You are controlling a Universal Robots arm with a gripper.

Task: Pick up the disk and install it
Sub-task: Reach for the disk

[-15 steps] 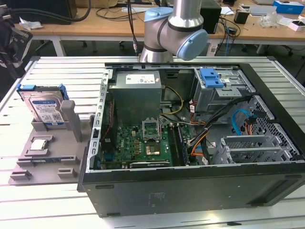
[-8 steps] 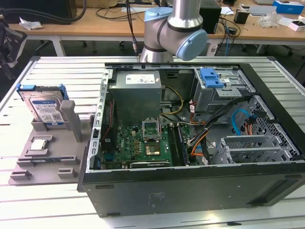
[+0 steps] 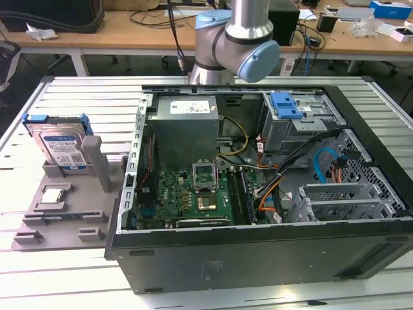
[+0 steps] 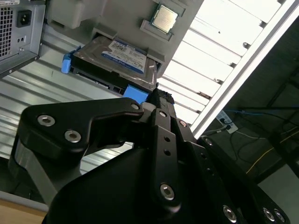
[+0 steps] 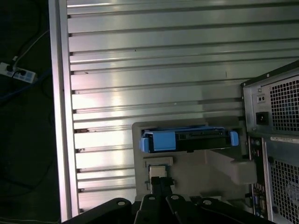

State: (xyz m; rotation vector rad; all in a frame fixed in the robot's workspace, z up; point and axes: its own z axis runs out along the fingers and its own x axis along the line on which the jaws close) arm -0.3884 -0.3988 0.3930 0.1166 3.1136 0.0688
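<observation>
Two fingertips of the tool sit pressed together in the first wrist view, clamped on nothing. By my reading, the pick-up step is not yet begun. Just beyond them the disk stands on edge in its grey holder on the ribbed desk, blue carrier edge uppermost, apart from the tool. Farther off, the open computer case lies on its side, with the drive cage inside. I judge a grasp calls for the tool to part, then straddle the disk's upper edge squarely.
</observation>
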